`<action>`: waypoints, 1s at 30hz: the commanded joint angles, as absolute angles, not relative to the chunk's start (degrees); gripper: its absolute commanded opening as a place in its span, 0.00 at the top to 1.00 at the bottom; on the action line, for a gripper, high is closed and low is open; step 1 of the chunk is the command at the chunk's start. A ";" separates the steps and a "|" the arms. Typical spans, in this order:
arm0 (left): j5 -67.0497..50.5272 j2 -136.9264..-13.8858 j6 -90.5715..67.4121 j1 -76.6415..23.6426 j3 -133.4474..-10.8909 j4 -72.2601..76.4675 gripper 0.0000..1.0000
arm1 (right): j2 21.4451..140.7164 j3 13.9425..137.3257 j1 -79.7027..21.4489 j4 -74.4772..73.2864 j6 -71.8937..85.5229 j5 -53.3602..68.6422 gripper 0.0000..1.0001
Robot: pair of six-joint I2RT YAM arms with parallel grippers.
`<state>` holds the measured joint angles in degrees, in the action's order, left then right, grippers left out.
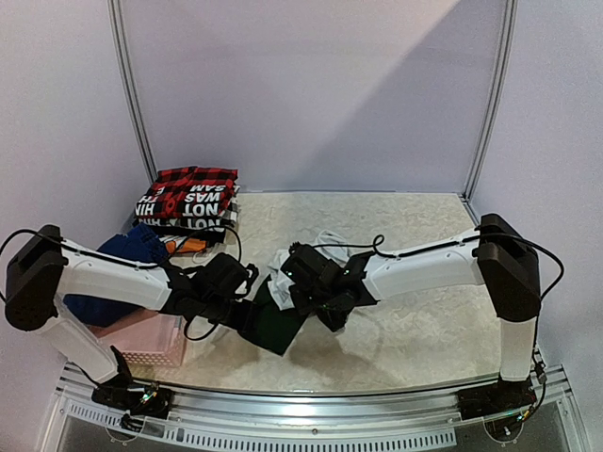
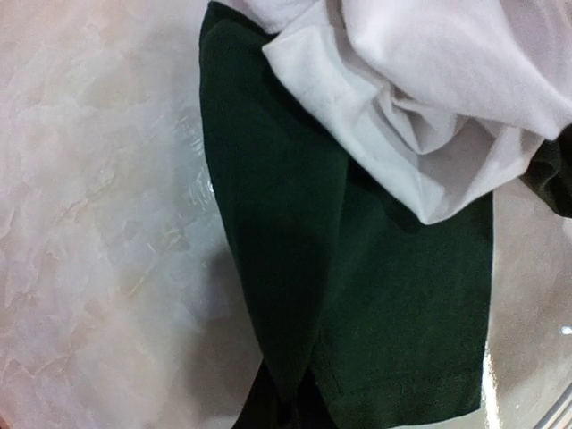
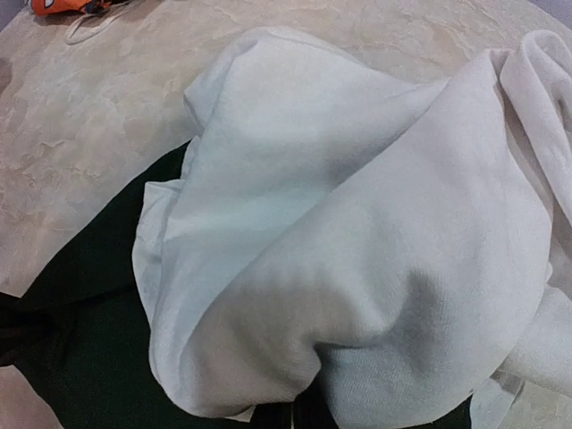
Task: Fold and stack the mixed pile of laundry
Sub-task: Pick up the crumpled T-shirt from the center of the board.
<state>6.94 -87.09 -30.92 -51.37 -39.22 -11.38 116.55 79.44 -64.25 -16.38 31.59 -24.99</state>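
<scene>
Both pinching | left jaws: dark green cloth (image 2: 375,313) | right jaws: white cloth (image 3: 357,250)

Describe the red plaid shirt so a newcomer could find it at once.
Look to the far left corner of the marble-patterned table, where a folded stack stands. The red-and-black plaid shirt lies on top; the lettered garment beneath shows white words on black.

You can read white block letters on the black print of the folded shirt (image 1: 193,202), just under the red-and-black plaid shirt (image 1: 196,175) at the back left of the surface: "NOT", "WAS", "SAM", a cut-off "HIN", and "NOT" again lower down.
</scene>
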 commanded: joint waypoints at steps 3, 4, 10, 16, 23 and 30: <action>9.27 -82.11 -30.63 -52.03 -38.62 -13.22 1.00 | 113.54 76.53 -63.22 -13.93 31.00 -24.18 1.00; 9.88 -81.05 -30.63 -52.03 -38.77 -14.10 1.00 | 111.90 75.88 -63.08 -14.11 30.75 -24.25 1.00; 15.09 -72.55 -29.00 -52.03 -42.43 -23.83 1.00 | 98.98 71.91 -61.18 -18.12 27.37 -27.10 1.00; 24.71 -62.29 -27.93 -51.94 -50.45 -37.32 1.00 | 81.27 71.44 -59.45 -26.39 22.84 -32.67 1.00; 31.41 -53.09 -26.05 -51.77 -58.88 -46.63 1.00 | 62.71 70.12 -57.30 -33.29 20.89 -38.99 1.00; 33.30 -50.96 -24.14 -51.77 -67.98 -50.78 1.00 | 52.32 71.65 -57.19 -40.25 20.85 -41.98 1.00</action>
<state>28.08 -51.92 -25.96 -51.72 -64.12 -43.77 56.23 71.18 -57.84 -33.74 21.15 -35.66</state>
